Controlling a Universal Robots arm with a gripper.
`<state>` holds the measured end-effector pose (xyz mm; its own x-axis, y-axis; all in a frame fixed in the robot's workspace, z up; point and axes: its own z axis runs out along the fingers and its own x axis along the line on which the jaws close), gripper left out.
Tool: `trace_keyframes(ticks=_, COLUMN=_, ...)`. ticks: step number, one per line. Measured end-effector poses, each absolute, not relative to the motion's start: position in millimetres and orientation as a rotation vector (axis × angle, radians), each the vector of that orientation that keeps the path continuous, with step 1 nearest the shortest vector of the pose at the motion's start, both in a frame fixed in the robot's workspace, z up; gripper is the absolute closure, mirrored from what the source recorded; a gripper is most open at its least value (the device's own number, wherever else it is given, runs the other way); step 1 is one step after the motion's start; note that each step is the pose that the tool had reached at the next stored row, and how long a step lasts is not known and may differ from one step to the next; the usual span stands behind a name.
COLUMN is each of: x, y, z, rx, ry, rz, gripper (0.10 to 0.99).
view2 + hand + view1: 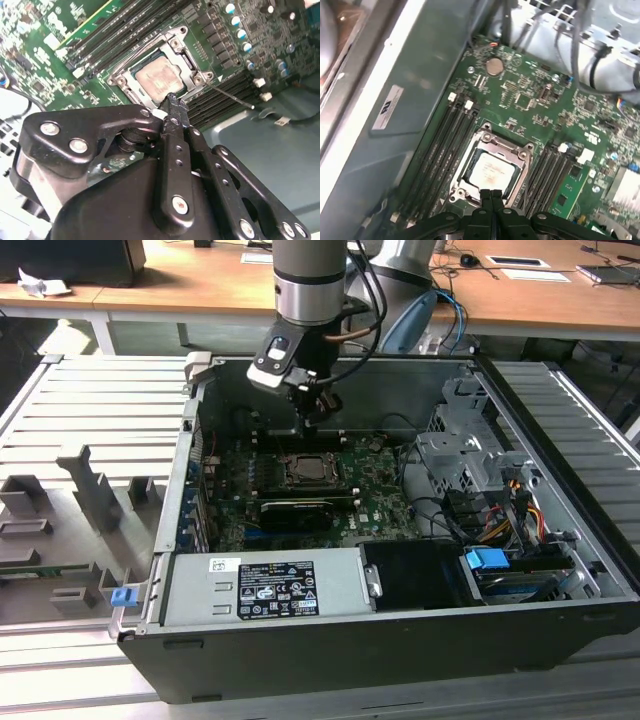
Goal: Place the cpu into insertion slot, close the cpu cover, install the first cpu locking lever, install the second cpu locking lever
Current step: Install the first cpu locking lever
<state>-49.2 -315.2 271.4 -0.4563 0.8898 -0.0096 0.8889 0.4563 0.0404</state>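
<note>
The cpu (159, 80) lies flat in the insertion slot (308, 470) on the green motherboard, its pale metal top showing in both wrist views (490, 172). The silvery cpu cover (147, 51) lies down around it as a frame (505, 147). A thin metal lever rod (230, 96) sticks out from one socket corner over the memory slots. My gripper (318, 418) hangs just above the socket's edge. Its black fingers are shut together with nothing between them, in both wrist views (175, 102) (491, 192).
Long black memory slots (442, 150) flank the socket on both sides. A black expansion card (295, 510) lies in front of it. The power supply (270, 585), the drive cage with cables (470, 470) and the case walls (190, 440) hem in the board.
</note>
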Motion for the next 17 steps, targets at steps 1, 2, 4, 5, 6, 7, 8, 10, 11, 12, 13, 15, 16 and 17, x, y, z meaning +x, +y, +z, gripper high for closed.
trace_keyframes(ticks=1, x=-49.2, y=-315.2, z=271.4, rx=1.601, ry=2.669, rz=0.046, gripper=0.980)
trace_keyframes(ticks=2, x=-49.2, y=-315.2, z=271.4, rx=1.575, ry=2.685, rz=0.047, gripper=0.980)
trace_keyframes(ticks=4, x=-49.2, y=-315.2, z=271.4, rx=1.517, ry=2.719, rz=0.048, gripper=0.980)
trace_keyframes(ticks=5, x=-49.2, y=-315.2, z=271.4, rx=1.494, ry=2.732, rz=0.048, gripper=0.980)
trace_keyframes(ticks=6, x=-49.2, y=-315.3, z=271.4, rx=1.468, ry=2.746, rz=0.048, gripper=0.980)
trace_keyframes(ticks=7, x=-49.2, y=-315.2, z=271.4, rx=1.424, ry=2.769, rz=0.049, gripper=0.980)
trace_keyframes(ticks=8, x=-49.2, y=-315.2, z=271.3, rx=1.389, ry=2.788, rz=0.050, gripper=0.980)
trace_keyframes(ticks=10, x=-49.2, y=-315.2, z=271.2, rx=1.298, ry=2.832, rz=0.051, gripper=0.980)
trace_keyframes(ticks=11, x=-49.2, y=-315.2, z=271.1, rx=1.262, ry=2.849, rz=0.051, gripper=0.980)
trace_keyframes(ticks=12, x=-49.2, y=-315.3, z=271.1, rx=1.233, ry=2.862, rz=0.052, gripper=0.980)
trace_keyframes(ticks=13, x=-49.2, y=-315.3, z=271.0, rx=1.197, ry=2.878, rz=0.052, gripper=0.980)
trace_keyframes(ticks=15, x=-49.2, y=-315.3, z=270.8, rx=1.142, ry=2.901, rz=0.053, gripper=0.980)
trace_keyframes(ticks=16, x=-49.2, y=-315.3, z=270.7, rx=1.115, ry=2.911, rz=0.053, gripper=0.980)
trace_keyframes(ticks=17, x=-49.2, y=-315.3, z=270.2, rx=1.065, ry=2.931, rz=0.054, gripper=0.980)
